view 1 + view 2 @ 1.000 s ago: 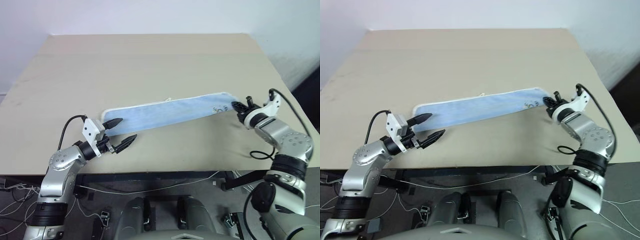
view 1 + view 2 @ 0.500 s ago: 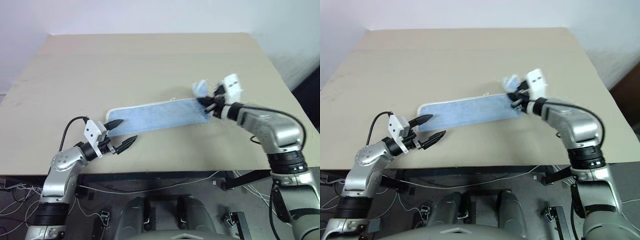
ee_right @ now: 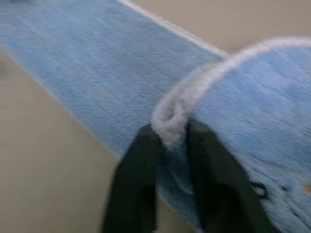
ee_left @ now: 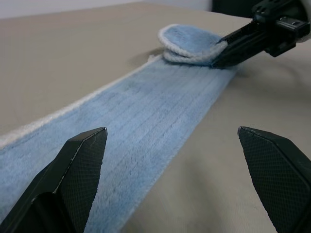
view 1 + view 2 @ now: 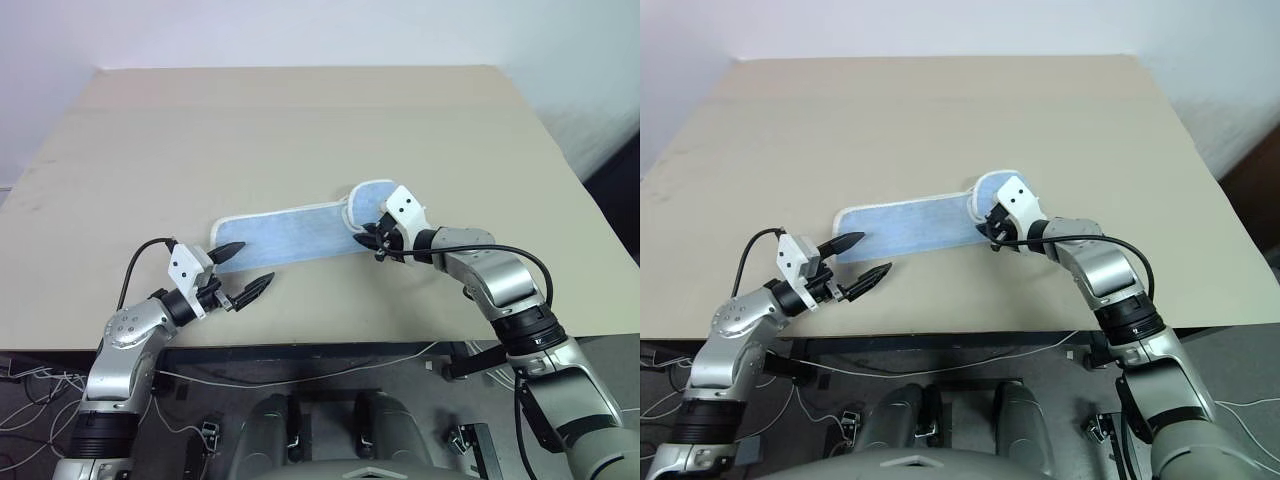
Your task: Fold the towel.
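The towel (image 5: 290,235), light blue with white edging, lies as a long strip across the table's near middle. Its right end (image 5: 370,200) is turned over and rests on top of the strip. My right gripper (image 5: 375,240) sits at that turned-over end. In the right wrist view its two black fingers (image 3: 136,170) pinch the white edging (image 3: 170,116) between them. My left gripper (image 5: 255,262) hovers open just off the towel's left end, and the strip (image 4: 146,116) runs away between its spread fingertips. The right gripper's fingers (image 4: 243,41) show at the far end in the left wrist view.
The beige table (image 5: 300,120) stretches bare behind the towel to a white wall. The table's near edge runs just below both arms, with cables and the floor beneath it.
My right gripper carried the towel's right end up and leftward, laying it over the strip, so the towel now looks shorter. The left gripper stayed in place, open.
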